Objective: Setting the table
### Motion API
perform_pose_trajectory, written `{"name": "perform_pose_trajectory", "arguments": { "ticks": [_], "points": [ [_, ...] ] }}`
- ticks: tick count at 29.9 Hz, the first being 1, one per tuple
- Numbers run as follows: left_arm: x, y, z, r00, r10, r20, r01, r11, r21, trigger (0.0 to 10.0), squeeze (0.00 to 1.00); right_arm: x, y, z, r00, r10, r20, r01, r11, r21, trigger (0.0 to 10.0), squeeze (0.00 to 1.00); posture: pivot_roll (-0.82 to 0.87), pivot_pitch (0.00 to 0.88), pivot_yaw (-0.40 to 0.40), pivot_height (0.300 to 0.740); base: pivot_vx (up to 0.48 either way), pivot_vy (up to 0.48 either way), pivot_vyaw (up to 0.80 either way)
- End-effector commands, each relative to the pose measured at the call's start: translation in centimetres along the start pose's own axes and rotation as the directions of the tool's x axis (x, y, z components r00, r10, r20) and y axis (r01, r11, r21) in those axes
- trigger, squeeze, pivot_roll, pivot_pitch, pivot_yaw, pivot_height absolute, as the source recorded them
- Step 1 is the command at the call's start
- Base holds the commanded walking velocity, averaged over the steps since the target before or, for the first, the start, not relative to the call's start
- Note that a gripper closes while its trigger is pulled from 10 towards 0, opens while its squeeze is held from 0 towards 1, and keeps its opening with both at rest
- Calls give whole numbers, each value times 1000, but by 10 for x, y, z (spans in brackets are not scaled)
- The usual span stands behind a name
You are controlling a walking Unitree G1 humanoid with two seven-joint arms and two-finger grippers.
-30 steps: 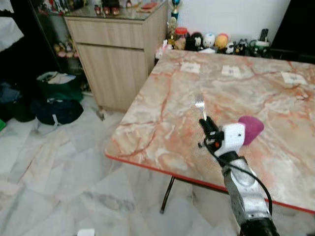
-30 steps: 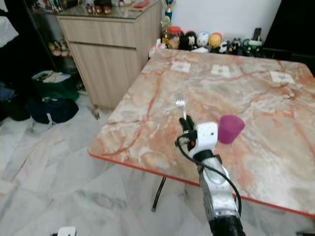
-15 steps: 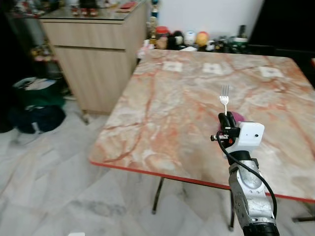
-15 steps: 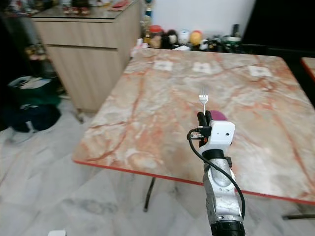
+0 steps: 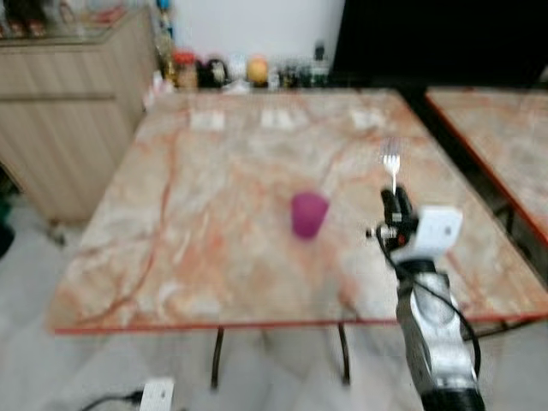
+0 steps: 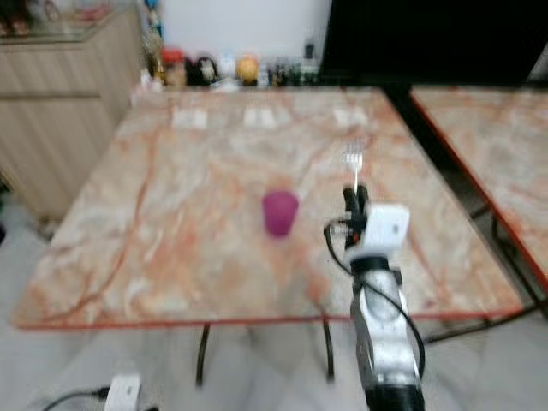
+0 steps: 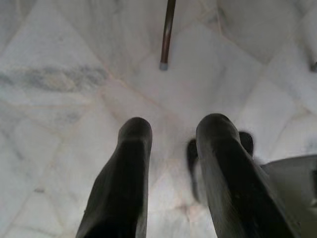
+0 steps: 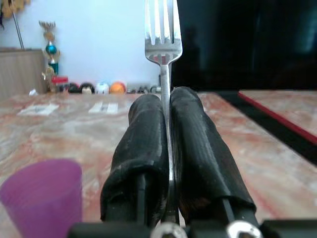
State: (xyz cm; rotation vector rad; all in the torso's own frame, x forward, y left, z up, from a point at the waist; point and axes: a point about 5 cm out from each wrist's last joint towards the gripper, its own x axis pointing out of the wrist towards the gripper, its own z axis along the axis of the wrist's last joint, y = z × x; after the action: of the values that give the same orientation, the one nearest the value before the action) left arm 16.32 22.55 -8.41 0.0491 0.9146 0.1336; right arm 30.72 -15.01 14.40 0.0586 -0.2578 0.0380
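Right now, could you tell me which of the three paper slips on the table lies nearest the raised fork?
The rightmost slip, at the far edge closest to the second table. The fork stands upright in the right gripper, with the other two slips further left.

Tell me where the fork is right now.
The fork stands tines-up, clamped in the right end effector, held over the marble table, to the right of the purple cup.

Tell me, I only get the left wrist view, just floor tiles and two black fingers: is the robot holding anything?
Observer: Yes. The right gripper is shut on a fork, tines pointing up.
Operator: Is there anything on the table?
Observer: A purple cup stands upright on the marble table, to the left of the fork.
Operator: And my left gripper?
Observer: Its jaws are apart, holding nothing, above the floor.
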Motion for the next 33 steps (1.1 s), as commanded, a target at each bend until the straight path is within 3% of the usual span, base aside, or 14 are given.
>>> {"name": "perform_pose_trajectory", "arguments": {
  "ticks": [1, 9, 14, 24, 33],
  "points": [
    [-1, 0, -5, 1000, 5, -30, -5, 1000, 6, 10000, 0, 2, 1, 7, 999, 10, 34, -10, 1000, -14, 10000, 0, -67, 0, -13, 740, 0, -458, 0],
    [-2, 9, -7, 999, 18, -40, -17, 1000, 6, 10000, 0, 3, -1, 5, 1000, -7, 21, 7, 1000, -4, 10000, 0, -65, 0, -9, 740, 0, -458, 0],
    [-4, 11, -12, 999, 18, -46, -18, 1000, 12, 10000, 0, 2, 0, 5, 1000, -6, 28, 6, 1000, 1, 10000, 0, -65, 0, -5, 740, 0, -454, -760],
    [-8, 8, -25, 998, 15, -62, -14, 1000, 15, 10000, 0, 2, -1, 5, 999, -12, 32, 12, 1000, -10, 10000, 0, -71, 0, -3, 740, 0, -446, 0],
    [-11, 19, -30, 997, 26, -74, -25, 1000, 15, 10000, 0, 3, -1, 4, 999, -18, 32, 18, 1000, -16, 10000, 0, -73, 0, 3, 740, 0, -440, 0]
  ]
}}
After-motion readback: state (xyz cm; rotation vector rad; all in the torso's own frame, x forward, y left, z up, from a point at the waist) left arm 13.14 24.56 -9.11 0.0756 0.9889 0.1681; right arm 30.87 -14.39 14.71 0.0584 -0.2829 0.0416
